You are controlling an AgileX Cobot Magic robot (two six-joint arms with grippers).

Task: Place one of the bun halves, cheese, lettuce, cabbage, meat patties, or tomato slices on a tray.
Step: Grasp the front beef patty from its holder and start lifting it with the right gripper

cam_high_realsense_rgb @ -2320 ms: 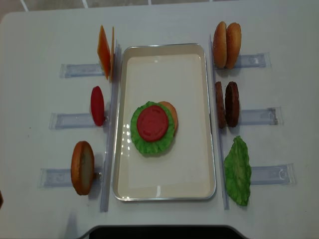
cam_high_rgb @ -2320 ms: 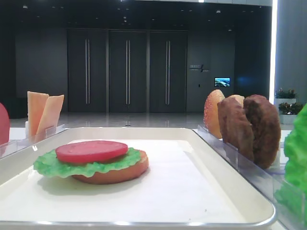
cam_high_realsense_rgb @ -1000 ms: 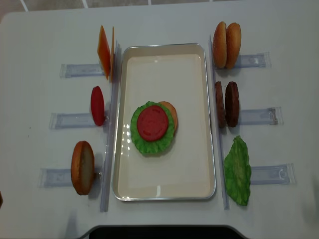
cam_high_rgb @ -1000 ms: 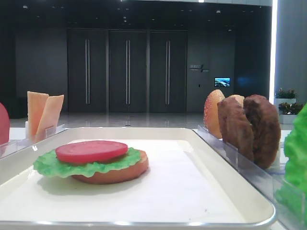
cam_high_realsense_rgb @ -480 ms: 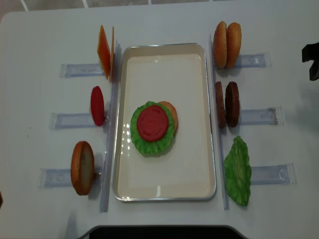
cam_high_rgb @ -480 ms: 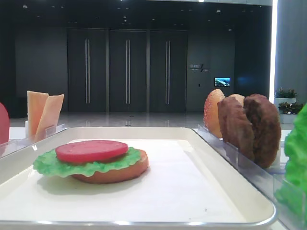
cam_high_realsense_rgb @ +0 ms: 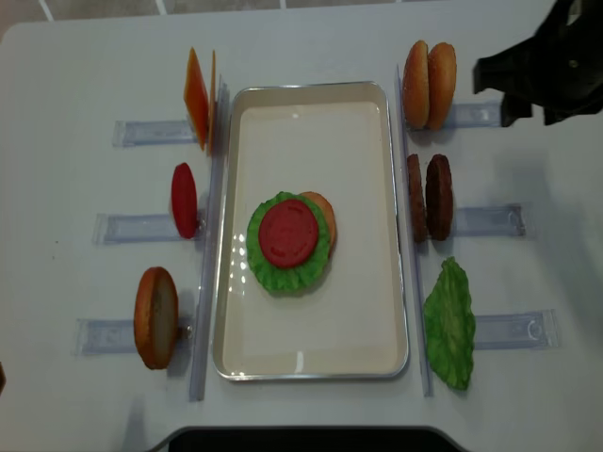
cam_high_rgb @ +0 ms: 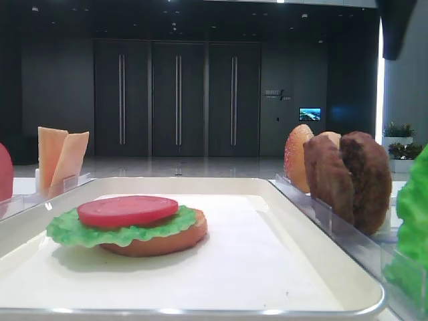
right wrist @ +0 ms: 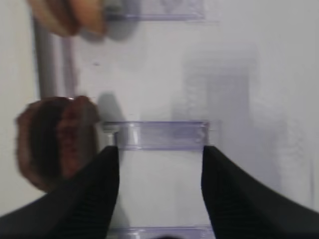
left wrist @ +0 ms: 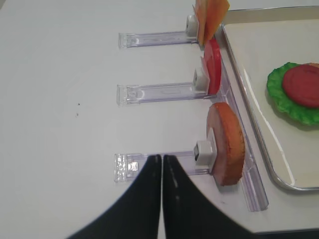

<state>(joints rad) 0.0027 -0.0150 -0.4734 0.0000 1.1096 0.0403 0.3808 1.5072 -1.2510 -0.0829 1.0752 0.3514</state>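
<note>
In the low side view we see the tomato slice (cam_high_rgb: 5, 175) at the left edge only in part, and the lettuce (cam_high_rgb: 412, 221) at the right edge is cut off too. The right wrist view is blurred throughout: the meat patties (right wrist: 55, 142) read as a dark brown smear, and the bun halves (right wrist: 67, 17) are clipped by the top edge. The bottom bun (cam_high_realsense_rgb: 321, 212) on the tray (cam_high_realsense_rgb: 311, 367) lies mostly hidden under a leaf and a red slice. In the overhead view the right gripper (cam_high_realsense_rgb: 537, 71) runs off the top right corner.
</note>
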